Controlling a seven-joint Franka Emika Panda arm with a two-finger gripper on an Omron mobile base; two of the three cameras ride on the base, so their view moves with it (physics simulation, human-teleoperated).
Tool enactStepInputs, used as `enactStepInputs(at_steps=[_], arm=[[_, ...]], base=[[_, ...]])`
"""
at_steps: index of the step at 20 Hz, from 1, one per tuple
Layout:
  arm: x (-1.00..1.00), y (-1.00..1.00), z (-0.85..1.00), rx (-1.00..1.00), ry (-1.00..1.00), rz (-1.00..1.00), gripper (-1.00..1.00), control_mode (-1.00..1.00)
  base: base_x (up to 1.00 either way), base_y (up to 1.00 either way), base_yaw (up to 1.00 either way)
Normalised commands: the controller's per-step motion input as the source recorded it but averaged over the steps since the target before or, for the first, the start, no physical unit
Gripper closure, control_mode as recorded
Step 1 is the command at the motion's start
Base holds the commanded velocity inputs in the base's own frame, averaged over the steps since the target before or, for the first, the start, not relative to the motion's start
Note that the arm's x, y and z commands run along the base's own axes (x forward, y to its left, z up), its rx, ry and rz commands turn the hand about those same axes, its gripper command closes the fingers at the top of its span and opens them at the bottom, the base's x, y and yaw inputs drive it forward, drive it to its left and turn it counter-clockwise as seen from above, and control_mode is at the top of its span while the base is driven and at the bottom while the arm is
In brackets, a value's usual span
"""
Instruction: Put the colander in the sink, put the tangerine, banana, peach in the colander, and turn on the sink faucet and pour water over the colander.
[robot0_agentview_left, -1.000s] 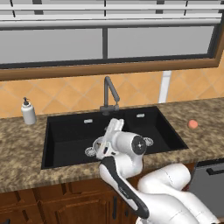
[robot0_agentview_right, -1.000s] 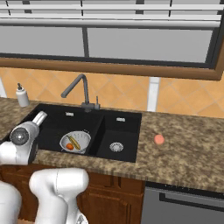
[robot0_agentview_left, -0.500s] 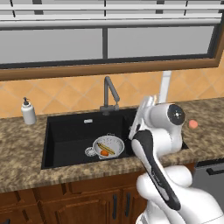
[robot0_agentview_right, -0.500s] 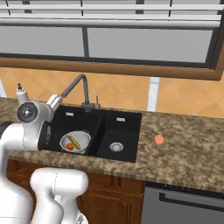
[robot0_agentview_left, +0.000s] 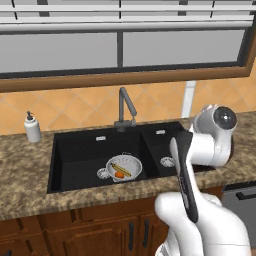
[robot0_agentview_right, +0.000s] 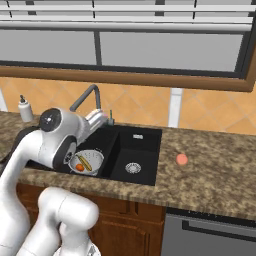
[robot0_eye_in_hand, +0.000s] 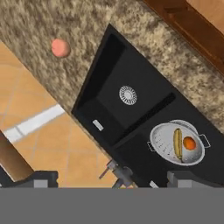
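With banana (robot0_eye_in_hand: 177, 143) and tangerine (robot0_eye_in_hand: 189, 143) already in the colander (robot0_eye_in_hand: 176, 142) in the sink (robot0_eye_in_hand: 131, 70), the wide-open, empty gripper (robot0_eye_in_hand: 111, 179) must cross rightward to the peach (robot0_eye_in_hand: 60, 47) on the counter (robot0_eye_in_hand: 52, 22) beyond the sink's right edge.

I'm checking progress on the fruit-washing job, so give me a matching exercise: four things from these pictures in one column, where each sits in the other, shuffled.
Things:
1. banana
2. peach
3. colander
4. soap dispenser

Places:
A. on the counter, right of the sink
B. in the sink's left basin
C. on the counter, left of the sink
D. inside the colander, beside the tangerine

Pairs: 1-D, 2-A, 3-B, 4-C
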Motion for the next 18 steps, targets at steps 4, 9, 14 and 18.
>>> enactStepInputs(at_steps=[4, 9, 14, 18], arm=[[0.04, -1.00, -0.01, 0.25, 0.06, -0.35, -1.00, -1.00], [0.20, -1.00, 0.00, 0.32, 0.19, -0.22, -1.00, -1.00], [0.35, -0.93, -0.02, 0.22, 0.21, -0.13, -1.00, -1.00], [0.39, -0.78, -0.15, 0.11, 0.28, -0.21, -1.00, -1.00]], base=[[0.00, 0.00, 0.00], [0.00, 0.00, 0.00], [0.00, 0.00, 0.00], [0.00, 0.00, 0.00]])
